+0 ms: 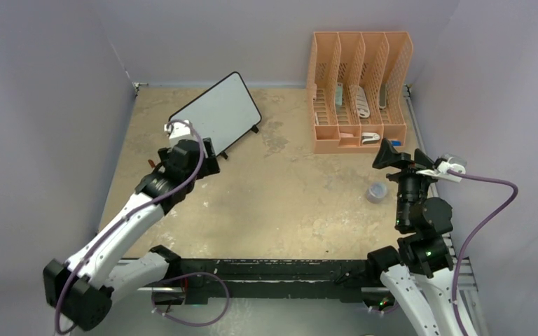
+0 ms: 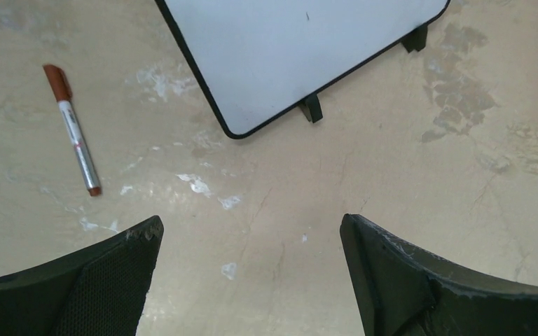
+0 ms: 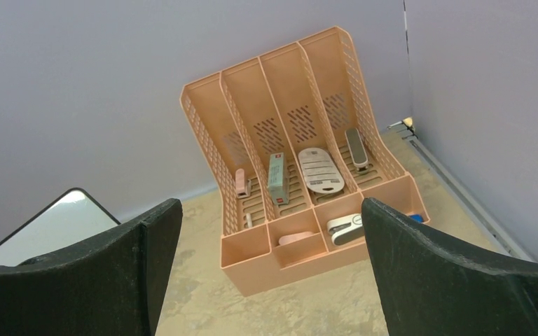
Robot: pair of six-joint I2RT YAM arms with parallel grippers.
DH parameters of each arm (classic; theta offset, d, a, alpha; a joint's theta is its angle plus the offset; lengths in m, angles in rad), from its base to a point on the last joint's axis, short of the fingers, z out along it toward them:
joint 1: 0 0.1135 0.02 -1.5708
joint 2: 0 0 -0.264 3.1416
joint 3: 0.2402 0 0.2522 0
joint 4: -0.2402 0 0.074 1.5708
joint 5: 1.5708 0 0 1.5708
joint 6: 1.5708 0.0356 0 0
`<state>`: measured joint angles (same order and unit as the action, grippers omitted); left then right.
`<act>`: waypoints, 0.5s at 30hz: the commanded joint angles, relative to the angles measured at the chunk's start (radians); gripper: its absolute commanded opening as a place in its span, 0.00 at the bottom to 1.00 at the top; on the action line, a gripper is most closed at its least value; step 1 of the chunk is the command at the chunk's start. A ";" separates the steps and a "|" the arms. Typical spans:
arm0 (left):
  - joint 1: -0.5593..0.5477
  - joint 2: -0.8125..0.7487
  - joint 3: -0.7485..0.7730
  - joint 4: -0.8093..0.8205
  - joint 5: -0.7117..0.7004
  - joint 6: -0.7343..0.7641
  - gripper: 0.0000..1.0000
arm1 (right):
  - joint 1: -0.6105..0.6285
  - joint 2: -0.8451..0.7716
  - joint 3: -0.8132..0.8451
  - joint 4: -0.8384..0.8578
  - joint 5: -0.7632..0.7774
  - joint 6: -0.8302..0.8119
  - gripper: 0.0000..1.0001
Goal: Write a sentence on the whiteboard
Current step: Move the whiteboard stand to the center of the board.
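Left gripper [image 2: 252,225] spread wide, empty, above tabletop [image 2: 406,182]. Right gripper [image 3: 272,206] likewise agape, empty, facing organizer [image 3: 280,84]. Whiteboard [image 2: 301,49] propped on feet just ahead of left gripper, blank. Marker [image 2: 76,133] lies flat beside it. Risks: thin marker rolls from pinch; board slides under pen pressure.

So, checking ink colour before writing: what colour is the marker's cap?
The marker's cap is reddish brown; the left wrist view shows it best.
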<state>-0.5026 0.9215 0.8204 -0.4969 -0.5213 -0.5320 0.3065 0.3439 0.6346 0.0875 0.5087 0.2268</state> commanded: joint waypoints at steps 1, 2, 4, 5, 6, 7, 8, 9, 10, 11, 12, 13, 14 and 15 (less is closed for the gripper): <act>0.007 0.188 0.124 -0.111 0.047 -0.187 0.95 | 0.000 -0.024 0.005 0.049 -0.034 -0.004 0.99; 0.007 0.227 0.135 -0.113 0.049 -0.199 0.95 | 0.002 -0.027 0.004 0.049 -0.037 -0.004 0.99; 0.007 0.287 0.151 -0.110 0.053 -0.228 0.95 | 0.001 -0.033 0.005 0.049 -0.043 -0.003 0.99; 0.007 0.315 0.159 -0.105 0.057 -0.244 0.95 | 0.001 -0.036 0.005 0.049 -0.045 -0.002 0.99; 0.007 0.347 0.166 -0.103 0.058 -0.268 0.95 | 0.003 -0.038 0.004 0.050 -0.046 -0.002 0.99; 0.007 0.369 0.172 -0.099 0.058 -0.295 0.95 | 0.002 -0.040 0.004 0.050 -0.048 -0.003 0.99; 0.006 0.392 0.176 -0.085 0.059 -0.313 0.94 | 0.002 -0.041 0.004 0.051 -0.051 -0.001 0.99; 0.007 0.418 0.180 -0.069 0.058 -0.328 0.94 | 0.003 -0.044 0.002 0.051 -0.053 -0.001 0.99; 0.006 0.449 0.186 -0.050 0.056 -0.345 0.94 | 0.002 -0.047 0.002 0.051 -0.055 0.000 0.99; 0.006 0.483 0.198 -0.043 0.051 -0.357 0.94 | 0.003 -0.048 0.003 0.052 -0.058 0.000 0.99; 0.006 0.520 0.219 -0.043 0.042 -0.379 0.94 | 0.005 -0.053 0.001 0.052 -0.061 0.000 0.99; 0.007 0.557 0.237 -0.040 0.033 -0.394 0.94 | 0.006 -0.056 0.000 0.054 -0.065 0.000 0.99; 0.007 0.591 0.253 -0.030 0.023 -0.399 0.93 | 0.008 -0.058 -0.001 0.054 -0.065 0.000 0.99; 0.007 0.625 0.267 -0.022 0.012 -0.405 0.94 | 0.010 -0.059 0.000 0.054 -0.067 0.000 0.99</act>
<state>-0.4988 1.4574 1.0035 -0.5827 -0.4713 -0.8528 0.3077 0.3016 0.6331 0.0891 0.4706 0.2272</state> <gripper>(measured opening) 0.938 0.987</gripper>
